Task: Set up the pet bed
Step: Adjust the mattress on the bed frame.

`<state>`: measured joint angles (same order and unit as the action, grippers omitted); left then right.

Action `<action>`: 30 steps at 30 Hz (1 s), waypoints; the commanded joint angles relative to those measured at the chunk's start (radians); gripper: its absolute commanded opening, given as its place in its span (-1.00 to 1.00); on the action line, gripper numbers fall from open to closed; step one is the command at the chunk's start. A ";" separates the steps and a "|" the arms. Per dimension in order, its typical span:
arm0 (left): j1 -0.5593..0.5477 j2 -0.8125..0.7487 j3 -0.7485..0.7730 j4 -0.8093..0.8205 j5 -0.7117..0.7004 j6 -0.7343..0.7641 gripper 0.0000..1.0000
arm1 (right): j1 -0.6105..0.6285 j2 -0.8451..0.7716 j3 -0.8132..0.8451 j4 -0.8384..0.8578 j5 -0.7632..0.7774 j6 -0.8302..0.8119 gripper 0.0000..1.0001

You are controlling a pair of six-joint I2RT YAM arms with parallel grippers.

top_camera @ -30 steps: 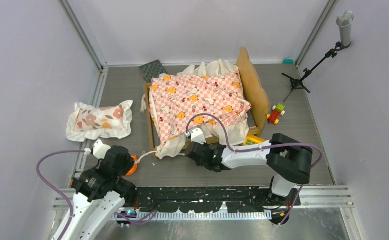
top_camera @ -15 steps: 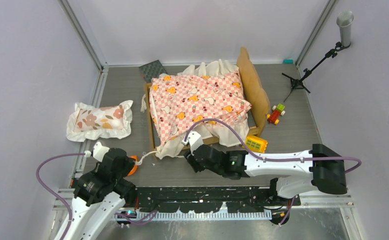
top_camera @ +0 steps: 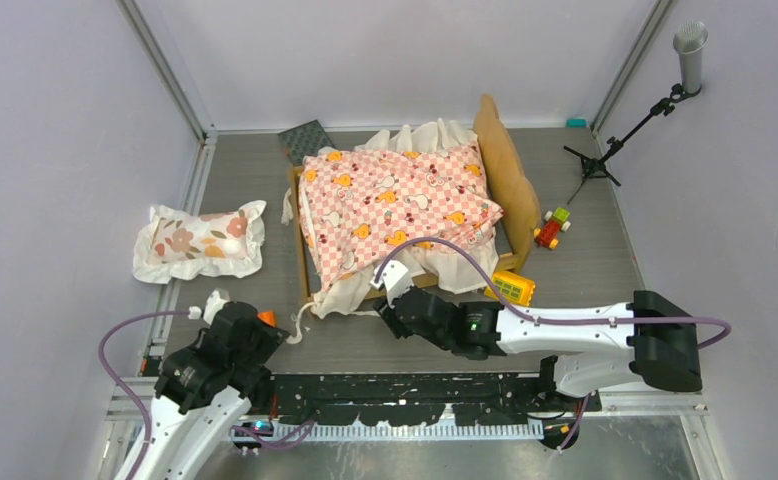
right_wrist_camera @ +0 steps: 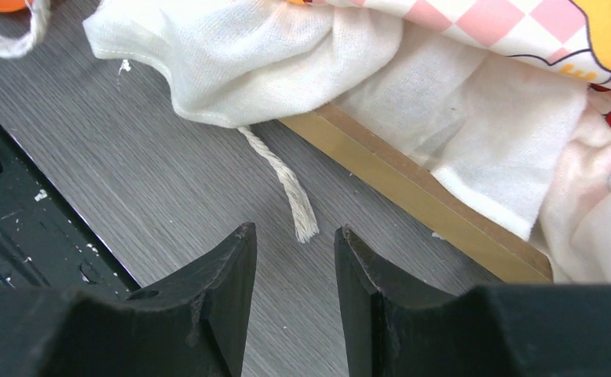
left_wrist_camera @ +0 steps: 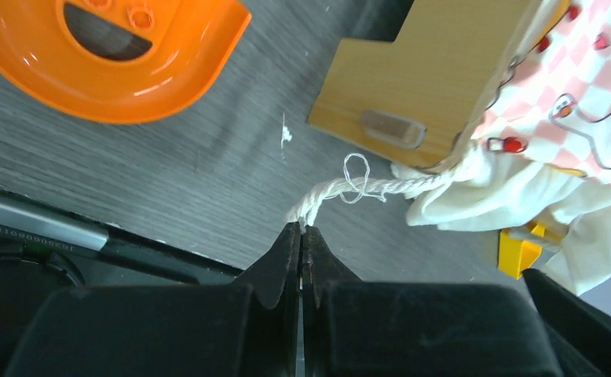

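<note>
From above, the small tan wooden pet bed with a wavy headboard (top_camera: 506, 170) sits mid-table, headboard to the right, under a pink-checkered ruffled sheet (top_camera: 395, 200). A floral ruffled pillow (top_camera: 200, 238) lies well to its left. The left gripper (top_camera: 277, 335) is at the bed's near-left corner, and the right gripper (top_camera: 385, 304) at its near edge.

In the left wrist view, the left gripper's jaws are pressed together on the end of a white twisted cord (left_wrist_camera: 365, 188) (it runs out from under the sheet's pale ruffle). An orange plastic piece (left_wrist_camera: 114, 71) lies far-left.

In the right wrist view, the right gripper's jaws stand partly apart, holding nothing. A short frayed rope end (right_wrist_camera: 290, 192) lies just beyond the tips.
</note>
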<state>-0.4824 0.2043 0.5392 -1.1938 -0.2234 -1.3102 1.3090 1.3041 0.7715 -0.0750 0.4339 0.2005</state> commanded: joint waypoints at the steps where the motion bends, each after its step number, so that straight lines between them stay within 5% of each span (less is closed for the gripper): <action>1: 0.004 0.011 -0.021 0.031 0.104 -0.009 -1.00 | -0.002 -0.061 -0.014 0.058 0.037 -0.013 -0.08; 9: 0.004 0.026 -0.078 0.031 0.171 0.029 -1.00 | -0.002 -0.059 -0.020 0.100 -0.013 -0.058 -0.08; 17: 0.004 -0.006 -0.213 0.086 0.188 0.035 -1.00 | -0.002 -0.047 -0.044 0.278 -0.185 -0.340 -0.01; 23: 0.004 -0.028 -0.240 0.087 0.194 0.049 -0.98 | -0.003 0.061 0.074 0.237 -0.258 -0.512 0.07; 29: 0.004 -0.011 -0.172 0.086 0.138 0.071 -0.21 | -0.003 0.146 0.157 0.211 -0.382 -0.741 0.27; 30: 0.004 -0.002 -0.152 0.090 0.120 0.077 0.05 | -0.004 0.158 0.171 0.201 -0.389 -0.772 0.29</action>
<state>-0.4824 0.1841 0.3241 -1.0710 -0.0460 -1.2667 1.3087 1.4345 0.8631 0.1177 0.1356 -0.3740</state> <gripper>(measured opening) 0.362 0.626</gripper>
